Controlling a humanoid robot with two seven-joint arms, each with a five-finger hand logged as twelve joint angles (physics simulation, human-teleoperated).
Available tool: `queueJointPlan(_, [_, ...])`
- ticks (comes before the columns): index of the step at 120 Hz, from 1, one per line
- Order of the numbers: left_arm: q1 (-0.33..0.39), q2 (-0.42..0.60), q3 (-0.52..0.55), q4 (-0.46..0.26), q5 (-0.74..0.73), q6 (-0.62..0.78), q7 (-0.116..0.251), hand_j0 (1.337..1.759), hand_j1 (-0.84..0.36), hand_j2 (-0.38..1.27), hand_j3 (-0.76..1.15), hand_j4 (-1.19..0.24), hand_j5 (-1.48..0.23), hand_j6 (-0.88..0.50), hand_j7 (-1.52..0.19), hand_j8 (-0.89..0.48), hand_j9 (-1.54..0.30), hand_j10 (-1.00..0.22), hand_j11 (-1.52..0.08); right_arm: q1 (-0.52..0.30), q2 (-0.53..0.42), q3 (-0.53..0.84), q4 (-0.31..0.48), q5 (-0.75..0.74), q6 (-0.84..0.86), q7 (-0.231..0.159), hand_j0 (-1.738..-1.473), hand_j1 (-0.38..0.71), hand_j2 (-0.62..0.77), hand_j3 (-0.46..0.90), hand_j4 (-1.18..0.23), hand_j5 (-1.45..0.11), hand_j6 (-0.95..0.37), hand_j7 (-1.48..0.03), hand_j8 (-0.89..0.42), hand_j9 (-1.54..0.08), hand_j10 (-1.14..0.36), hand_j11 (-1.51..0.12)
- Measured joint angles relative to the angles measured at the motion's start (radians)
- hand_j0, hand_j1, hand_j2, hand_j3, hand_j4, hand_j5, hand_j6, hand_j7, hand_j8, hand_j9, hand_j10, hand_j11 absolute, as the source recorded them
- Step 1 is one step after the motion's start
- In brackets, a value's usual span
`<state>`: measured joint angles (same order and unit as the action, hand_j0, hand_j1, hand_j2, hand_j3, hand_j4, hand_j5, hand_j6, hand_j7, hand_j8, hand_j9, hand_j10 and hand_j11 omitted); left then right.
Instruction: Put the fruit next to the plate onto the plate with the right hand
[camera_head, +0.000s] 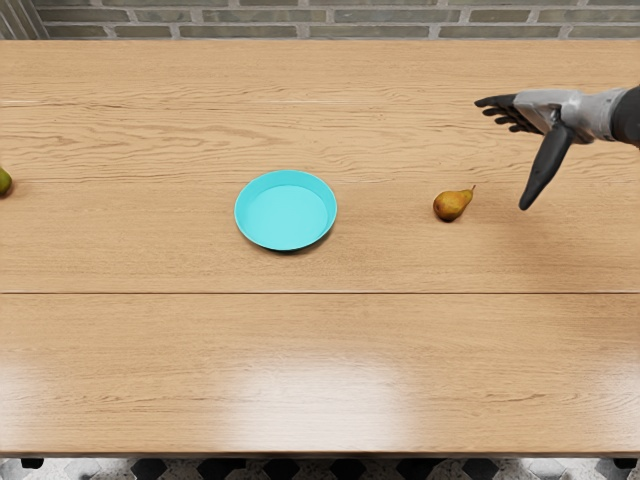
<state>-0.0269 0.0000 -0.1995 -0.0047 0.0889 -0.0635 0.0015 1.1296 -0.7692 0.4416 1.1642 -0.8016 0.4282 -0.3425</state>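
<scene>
While the pear (453, 204) is lying on its side on the surface (320, 350), it is sitting toward the right edge, well apart from the teal plate (285, 215), which is sitting near the middle. The right robot hand (540, 112) is hovering beyond the pear, close to the right edge, fingers spread wide and thumb pointing down, gripping nothing. Another fruit (4, 181) is showing partly at the left edge.
</scene>
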Motion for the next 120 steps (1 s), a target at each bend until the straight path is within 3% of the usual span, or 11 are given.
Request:
queueJointPlan(31, [-0.001,0.0,0.0,0.0,0.0,0.0,0.0,1.658,0.32,0.0,0.0,-0.02,-0.03,-0.02,-0.03,-0.02,-0.03,-0.02,-0.03,-0.015,0.091,-0.063,0.014,-0.18,-0.095,0.003,-1.658,-0.34,0.0,0.0,-0.01,-0.01,-0.01,0.0,-0.01,-0.01,-0.01,-0.01])
queueJointPlan(68, [0.0,0.0,0.0,0.0,0.0,0.0,0.0,1.658,0.32,0.0,0.0,-0.02,-0.03,-0.02,-0.03,-0.02,-0.03,-0.02,-0.03,-0.021,0.157,-0.119,0.018,-0.298,-0.194,0.004,-1.658,-0.22,-0.02,0.0,-0.11,-0.14,-0.11,-0.14,-0.11,-0.14,-0.11,-0.14])
queueJointPlan(102, [0.0,0.0,0.0,0.0,0.0,0.0,0.0,1.658,0.32,0.0,0.0,-0.02,-0.03,-0.02,-0.03,-0.02,-0.03,-0.02,-0.03,-0.068,0.182,-0.159,0.025,-0.354,-0.322,0.067,-1.658,-0.16,-0.03,0.0,-0.16,-0.21,-0.16,-0.2,-0.16,-0.2,-0.16,-0.2])
queueJointPlan(120, [-0.001,0.0,0.0,0.0,0.0,0.0,0.0,1.658,0.32,0.0,0.0,-0.02,-0.03,-0.02,-0.03,-0.02,-0.03,-0.02,-0.03,-0.073,0.184,-0.182,0.026,-0.359,-0.336,0.094,-1.658,-0.05,-0.05,0.0,-0.25,-0.33,-0.26,-0.32,-0.25,-0.33,-0.25,-0.33])
